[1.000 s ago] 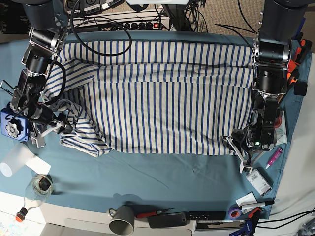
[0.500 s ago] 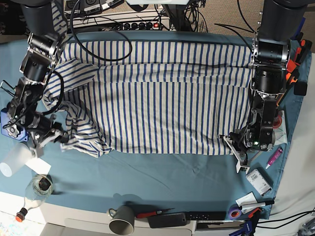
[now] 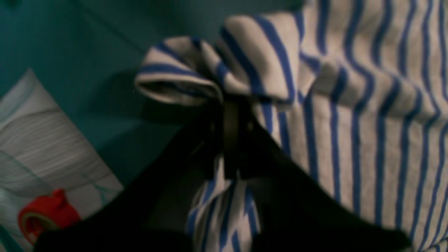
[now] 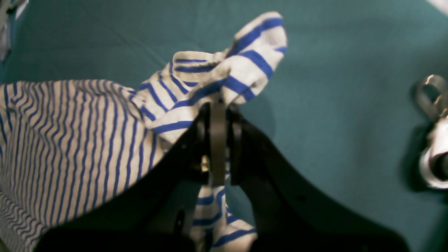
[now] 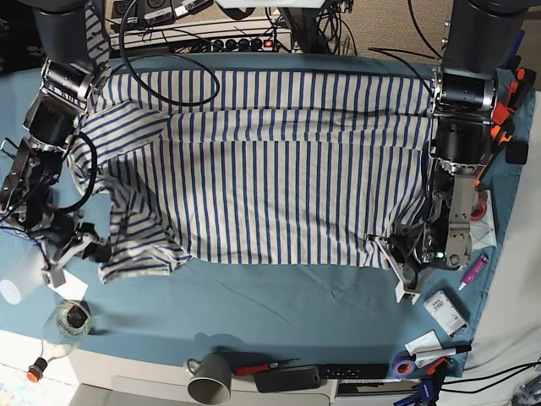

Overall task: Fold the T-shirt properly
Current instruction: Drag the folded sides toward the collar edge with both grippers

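Note:
The T-shirt [image 5: 279,178], white with thin blue stripes, lies spread across the teal table cloth [image 5: 279,300]. In the base view my left gripper [image 5: 390,254] is at the shirt's front right hem corner. The left wrist view shows that gripper [image 3: 231,115] shut on a bunched fold of the T-shirt [image 3: 350,105]. My right gripper [image 5: 91,251] is at the shirt's front left corner. In the right wrist view it [image 4: 218,105] is shut on a puckered piece of the T-shirt [image 4: 70,140], held a little above the cloth.
Along the front edge stand a grey mug [image 5: 210,381], a glass bottle [image 5: 63,326] and a clear plastic cup [image 5: 21,279]. A red tape roll [image 3: 42,217], a small white box [image 5: 445,311] and pens lie at the right. Cables hang at the back.
Both grippers went from open to shut on the shirt's front corners. The right gripper drew its corner toward the front edge; the left gripper shifted slightly left and forward with the hem.

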